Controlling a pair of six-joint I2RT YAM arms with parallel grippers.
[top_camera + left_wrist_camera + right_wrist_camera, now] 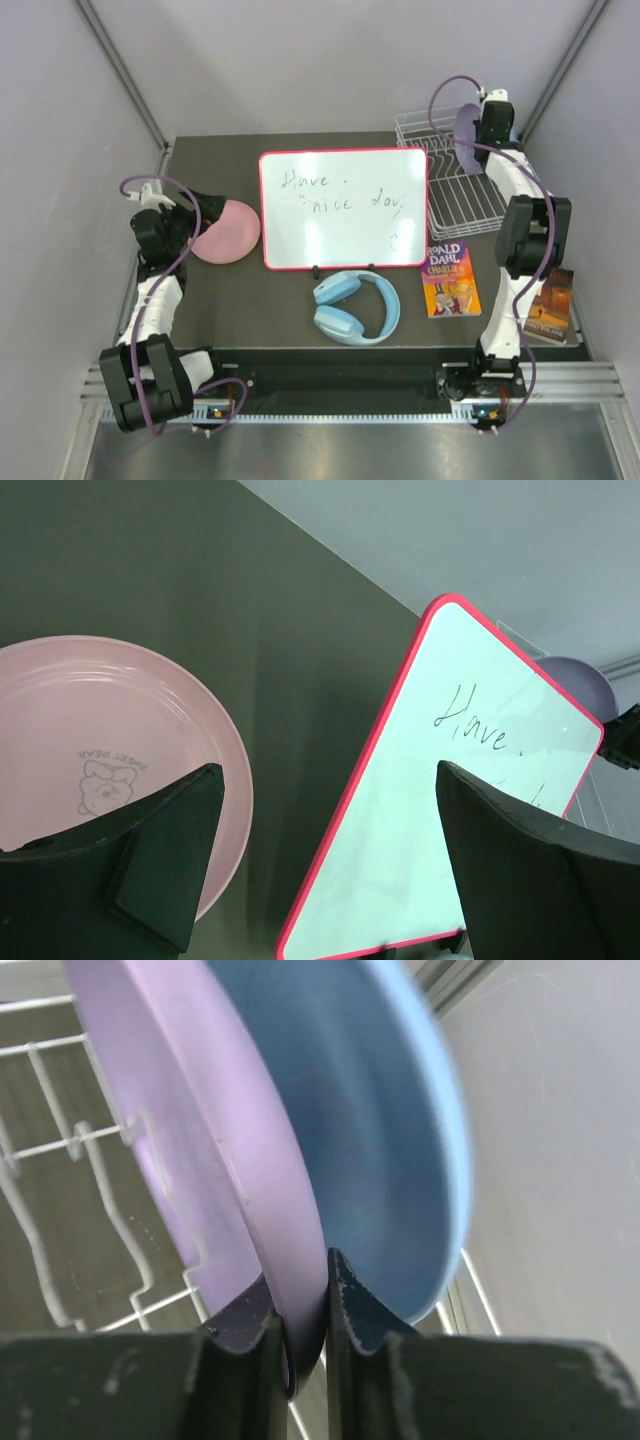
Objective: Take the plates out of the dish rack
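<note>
Two black fingers of the right pincer (302, 1295) clamp the smooth lilac plate (190, 1130) by its thin rim, on edge at the white wire rack (450, 205). Only that wrist view shows the glossy blue plate (380, 1130) touching behind. Gaping wide, the left pincer (330, 780) hangs over the pink plate (100, 730), flat on the desk (200, 580) beside the red-framed whiteboard (470, 800). Its cartoon print shows only up close.

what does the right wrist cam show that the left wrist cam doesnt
Only the right wrist view shows the light blue plate and, up close, the right gripper, shut on a plate rim. Only the left wrist view shows the pink plate flat on the table, the whiteboard and the open left gripper. Both show the lilac plate: it is the clamped plate in the right wrist view, and it is small behind the whiteboard's far corner in the left.
</note>
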